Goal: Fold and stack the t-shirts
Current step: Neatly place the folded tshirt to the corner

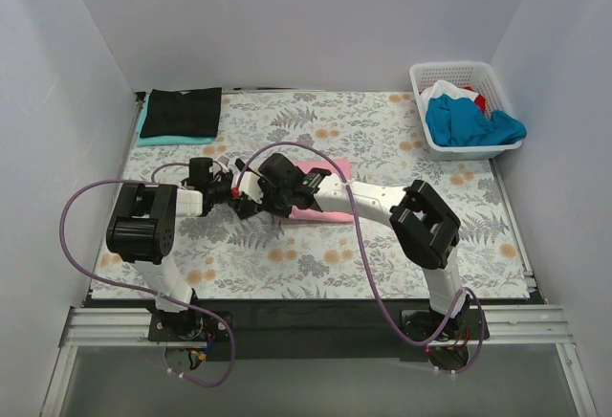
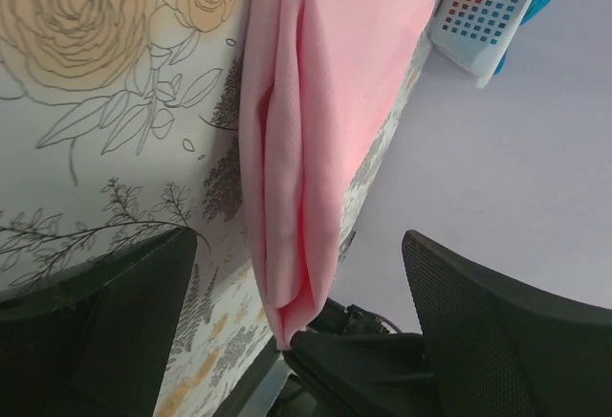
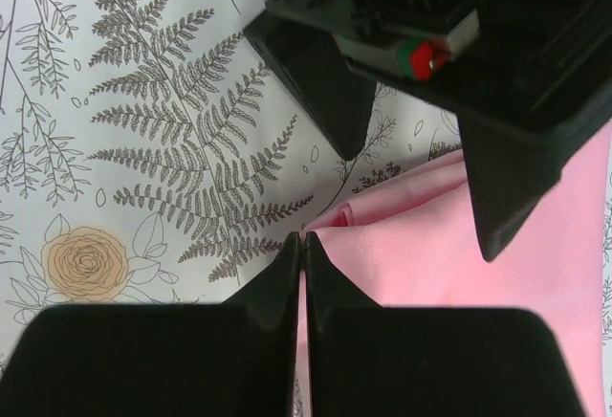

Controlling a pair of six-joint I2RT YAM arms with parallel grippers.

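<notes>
The pink t-shirt (image 1: 333, 168) lies folded at the table's middle; it also shows in the left wrist view (image 2: 325, 82) and the right wrist view (image 3: 421, 245). My right gripper (image 3: 302, 237) is shut on its left corner, with pink cloth pinched between the tips. The right gripper also shows in the left wrist view (image 2: 320, 345), holding that corner. My left gripper (image 2: 298, 245) is open, its fingers (image 3: 330, 92) straddling the same corner without touching the cloth. A black t-shirt (image 1: 184, 111) lies folded on a teal one (image 1: 158, 138) at the back left.
A white lattice basket (image 1: 449, 68) at the back right holds a blue t-shirt (image 1: 469, 122) with white and red cloth. It also shows in the left wrist view (image 2: 483, 6). The floral tablecloth (image 1: 382, 140) covers the table. White walls stand on three sides.
</notes>
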